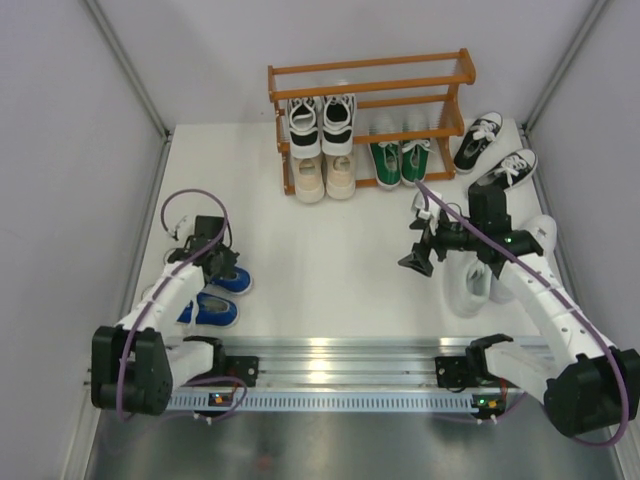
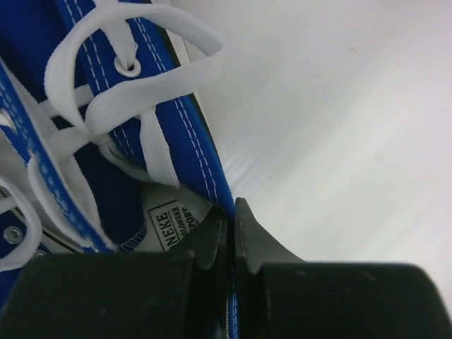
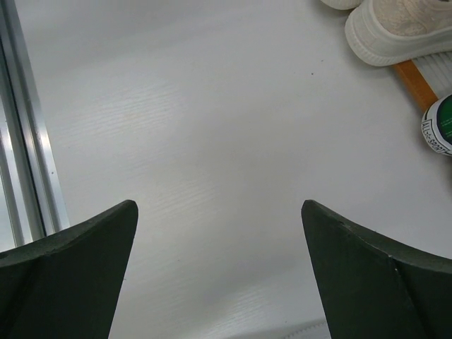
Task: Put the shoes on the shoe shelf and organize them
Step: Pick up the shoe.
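Note:
The orange-brown shoe shelf stands at the back. A black pair sits on its middle tier, a beige pair and a green pair on the bottom. Two blue shoes lie at the left. My left gripper is shut on the side wall of one blue shoe. My right gripper is open and empty above bare table in the middle right. A white pair lies under the right arm. Another black pair lies right of the shelf.
Grey walls close in the table on the left, back and right. A metal rail runs along the near edge. The right wrist view shows a beige shoe, a shelf bar and a green shoe.

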Controlling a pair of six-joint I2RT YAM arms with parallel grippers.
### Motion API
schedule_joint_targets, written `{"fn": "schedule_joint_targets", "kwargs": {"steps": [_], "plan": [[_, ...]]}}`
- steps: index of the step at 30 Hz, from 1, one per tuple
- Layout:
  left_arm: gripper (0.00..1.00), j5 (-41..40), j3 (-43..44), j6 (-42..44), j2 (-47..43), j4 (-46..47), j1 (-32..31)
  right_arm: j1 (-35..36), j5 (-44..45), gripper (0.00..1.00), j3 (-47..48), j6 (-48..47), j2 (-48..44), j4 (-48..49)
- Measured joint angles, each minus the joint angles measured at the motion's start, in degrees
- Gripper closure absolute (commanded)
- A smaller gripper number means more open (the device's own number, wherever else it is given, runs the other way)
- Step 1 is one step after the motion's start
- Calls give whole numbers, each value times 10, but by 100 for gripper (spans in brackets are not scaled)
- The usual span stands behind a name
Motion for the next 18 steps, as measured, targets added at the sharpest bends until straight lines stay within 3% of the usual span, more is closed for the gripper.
{"fn": "schedule_joint_targets", "kwargs": {"steps": [5, 8, 13, 18], "plan": [[100, 111, -3, 60, -95, 18, -6, -15, -16, 1, 0, -1, -7, -2], [100, 195, -10, 93, -154, 50, -45, -20, -25, 1, 0, 0, -7, -3], [100, 287, -32, 135, -209, 123, -183, -20, -35, 1, 0, 29, -5, 0], [100, 330, -33, 158, -198, 176, -337, -23, -37, 1, 30, 90, 21, -3]]}}
